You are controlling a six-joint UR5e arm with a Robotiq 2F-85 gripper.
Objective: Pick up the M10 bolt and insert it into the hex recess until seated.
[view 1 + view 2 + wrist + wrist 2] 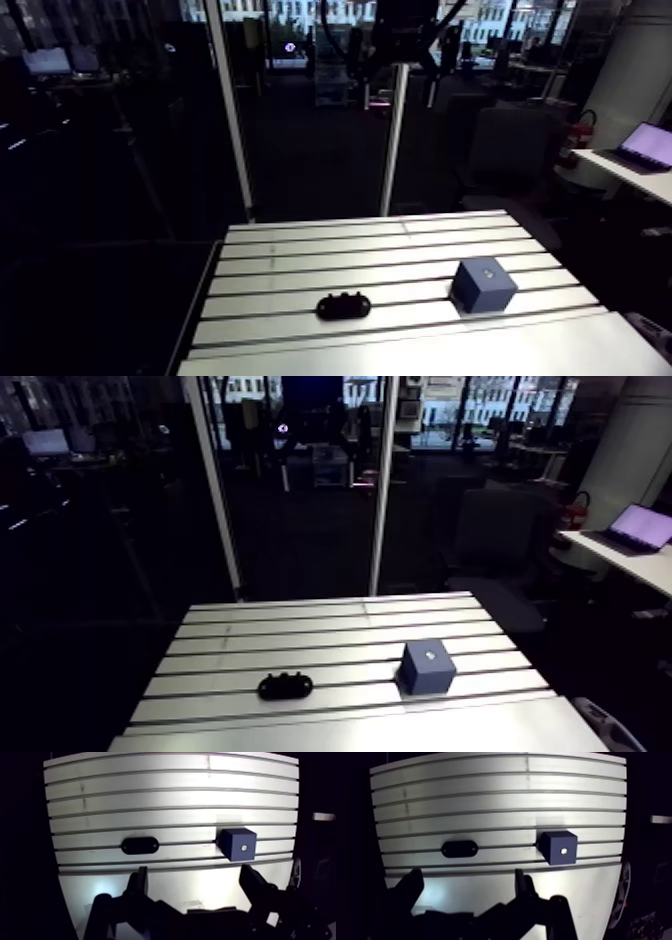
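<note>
Overall, looking down from well above on a slotted aluminium table (150, 782). Hovering over its near edge with the two-fingered hand (195, 874) spread wide, released, gripping nothing.

Ahead of the hand, off toward one finger: a dark blue cube block (238, 844), standing across a slot, with a small pale spot (243, 847) on its top face. Probably the hex recess, though too small to tell.

Ahead toward the other finger, well apart from the cube along the same slot: a flat black oval piece (140, 845), showing small bumps on top in the arm view. Possibly carrying the M10 bolt; impossible to make out any bolt as such.

Risks from here, as judgement only:
- closing on the oval piece instead of the bolt, for want of a clear target;
- gripping a round shank off-centre, letting it tilt or slip;
- dropping it into a table slot;
- meeting the recess with the hex turned wrong, jamming and shoving the cube aside.
</note>
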